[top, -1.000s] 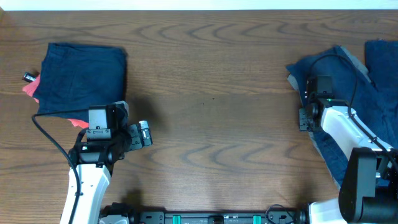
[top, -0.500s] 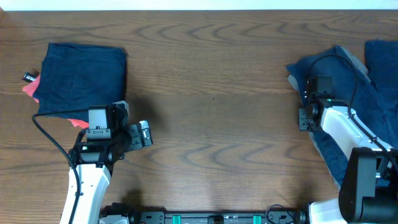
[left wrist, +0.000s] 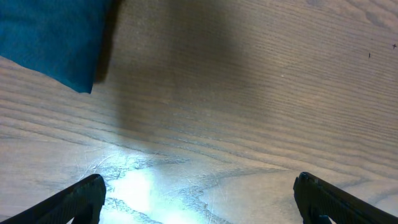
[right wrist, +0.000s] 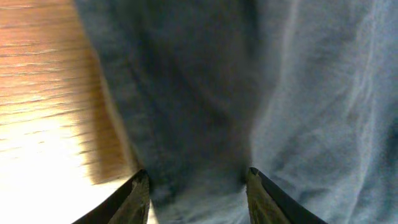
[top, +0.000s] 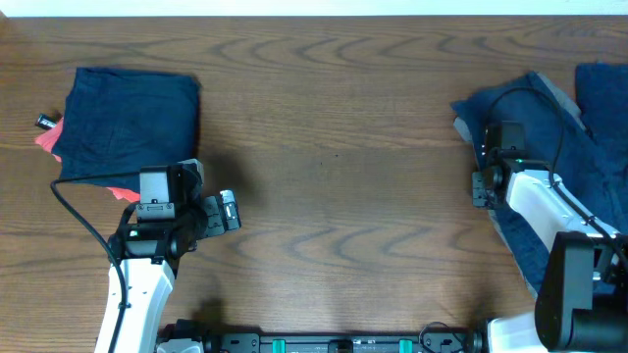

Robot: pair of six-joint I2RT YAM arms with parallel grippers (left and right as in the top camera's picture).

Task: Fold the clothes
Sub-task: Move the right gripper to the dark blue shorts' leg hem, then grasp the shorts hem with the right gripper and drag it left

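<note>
A folded navy garment point(top: 132, 123) lies at the far left, with a coral-red garment point(top: 47, 139) peeking out beneath it. Its corner shows in the left wrist view point(left wrist: 50, 37). My left gripper point(top: 196, 181) point(left wrist: 199, 199) is open and empty over bare wood, just right of that corner. Crumpled navy shorts point(top: 535, 137) point(right wrist: 205, 93) lie at the right, over a light grey garment point(top: 460, 126). My right gripper point(top: 488, 147) point(right wrist: 199, 190) is down on the shorts' left edge. Its fingers are partly open, with a fold of navy fabric between them.
A small black object point(top: 44, 122) lies beside the coral-red cloth at the far left. Another navy piece point(top: 601, 88) lies at the top right edge. The wooden table point(top: 334, 147) runs between the two piles. A cable loops over the right arm.
</note>
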